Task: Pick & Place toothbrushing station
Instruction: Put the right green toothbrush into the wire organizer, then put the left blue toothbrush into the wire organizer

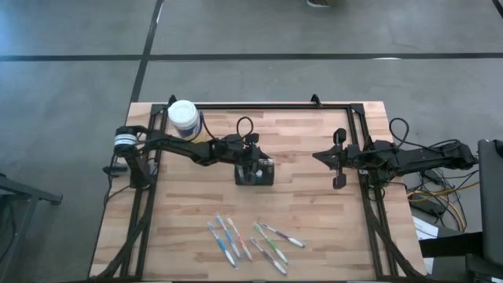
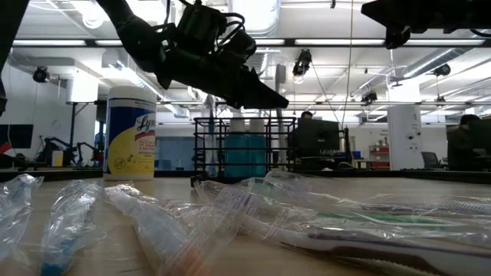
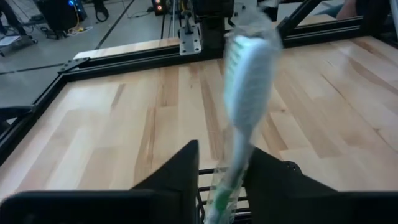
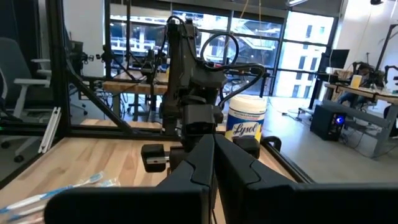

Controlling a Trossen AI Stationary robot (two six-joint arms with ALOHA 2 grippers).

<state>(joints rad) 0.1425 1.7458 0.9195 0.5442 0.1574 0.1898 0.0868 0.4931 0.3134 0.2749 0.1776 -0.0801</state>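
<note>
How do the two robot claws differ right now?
The left claw hangs over the black mesh holder mid-table, with a wrapped toothbrush standing between its parted fingers. The right claw waits off to the right over bare wood, shut and empty. Both are dark, two-fingered claws held above the table.

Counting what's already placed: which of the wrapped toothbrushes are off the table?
The toothbrush standing between the left claw's fingers, its lower end at the black mesh holder, and another already standing in that holder. The other wrapped toothbrushes lie flat on the table's near side.
</note>
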